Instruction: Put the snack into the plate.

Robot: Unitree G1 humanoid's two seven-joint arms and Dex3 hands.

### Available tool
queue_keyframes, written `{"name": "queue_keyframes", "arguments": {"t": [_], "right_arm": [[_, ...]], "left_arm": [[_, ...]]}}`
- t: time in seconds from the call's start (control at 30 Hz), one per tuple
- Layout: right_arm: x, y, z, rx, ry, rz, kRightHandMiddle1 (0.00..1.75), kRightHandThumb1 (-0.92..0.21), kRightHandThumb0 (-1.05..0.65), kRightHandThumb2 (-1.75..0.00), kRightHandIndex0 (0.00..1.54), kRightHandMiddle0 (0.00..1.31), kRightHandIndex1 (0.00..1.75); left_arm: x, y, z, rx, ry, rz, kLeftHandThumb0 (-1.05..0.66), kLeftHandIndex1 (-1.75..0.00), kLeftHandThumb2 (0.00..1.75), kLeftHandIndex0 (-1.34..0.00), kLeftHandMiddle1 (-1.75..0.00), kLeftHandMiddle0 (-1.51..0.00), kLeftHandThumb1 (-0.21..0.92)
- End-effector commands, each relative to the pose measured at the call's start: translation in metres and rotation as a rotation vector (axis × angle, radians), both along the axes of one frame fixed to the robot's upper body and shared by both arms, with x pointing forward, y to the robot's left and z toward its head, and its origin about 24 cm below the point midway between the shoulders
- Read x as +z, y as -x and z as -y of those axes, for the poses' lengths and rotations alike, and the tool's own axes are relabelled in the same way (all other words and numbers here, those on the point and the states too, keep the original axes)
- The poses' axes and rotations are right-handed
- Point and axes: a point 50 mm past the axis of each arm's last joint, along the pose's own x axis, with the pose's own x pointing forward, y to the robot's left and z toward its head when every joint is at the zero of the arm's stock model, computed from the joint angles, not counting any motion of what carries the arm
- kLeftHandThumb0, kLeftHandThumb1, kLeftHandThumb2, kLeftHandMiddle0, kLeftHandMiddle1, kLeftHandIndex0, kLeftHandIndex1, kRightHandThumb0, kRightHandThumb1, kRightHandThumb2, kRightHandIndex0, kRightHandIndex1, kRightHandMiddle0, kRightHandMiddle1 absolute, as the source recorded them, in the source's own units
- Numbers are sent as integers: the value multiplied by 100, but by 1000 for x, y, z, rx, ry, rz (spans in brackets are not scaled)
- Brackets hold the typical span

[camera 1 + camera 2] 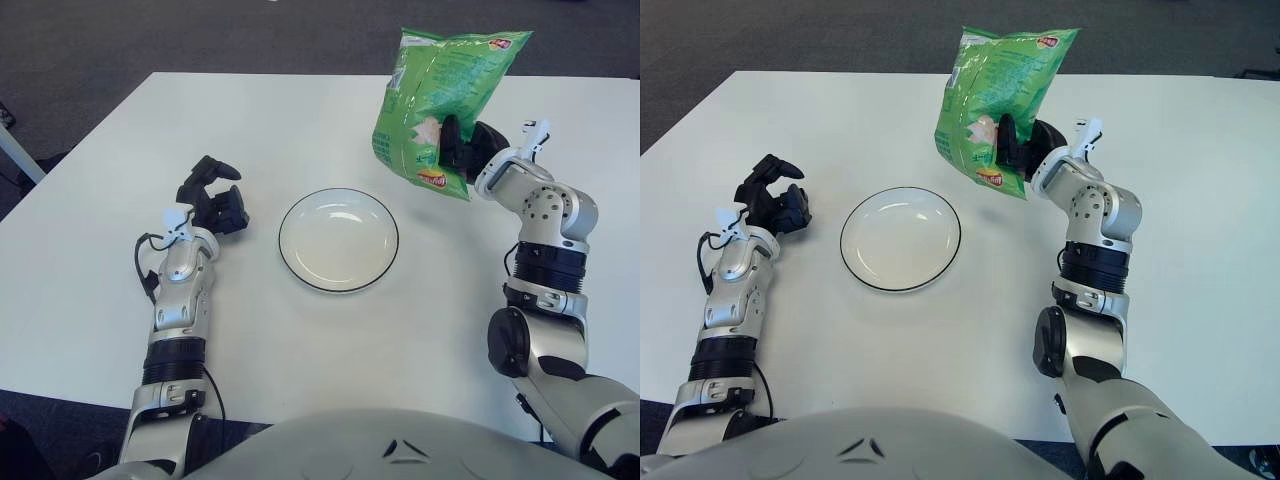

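A green snack bag [438, 105] hangs in the air above the table, just right of and beyond the plate. My right hand [462, 150] is shut on its lower part, black fingers wrapped over the front. The white plate [338, 239] with a dark rim sits empty at the table's middle. My left hand [213, 197] shows to the left of the plate, fingers loosely spread and holding nothing.
The white table [300, 120] has its far edge just behind the bag, with dark carpet beyond. My right forearm [545, 240] stands right of the plate. A pale bar [15, 160] shows at the far left edge.
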Motion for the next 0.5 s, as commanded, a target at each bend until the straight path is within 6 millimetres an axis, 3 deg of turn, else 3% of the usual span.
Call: {"name": "queue_keyframes", "arguments": {"t": [0.0,0.47], "right_arm": [[12,0,-4,20,-30,37,175,-4,0,-161,85,58,167],[30,3,-17,96,-31,149,175,-4,0,-161,85,58,166]], "left_arm": [[-42,21,4,27,55,-154,-50,-175,136,-64,-175,-136,28],[-42,21,5,28,34,-153,-50,-175,137,-65,-175,-137,28]]}}
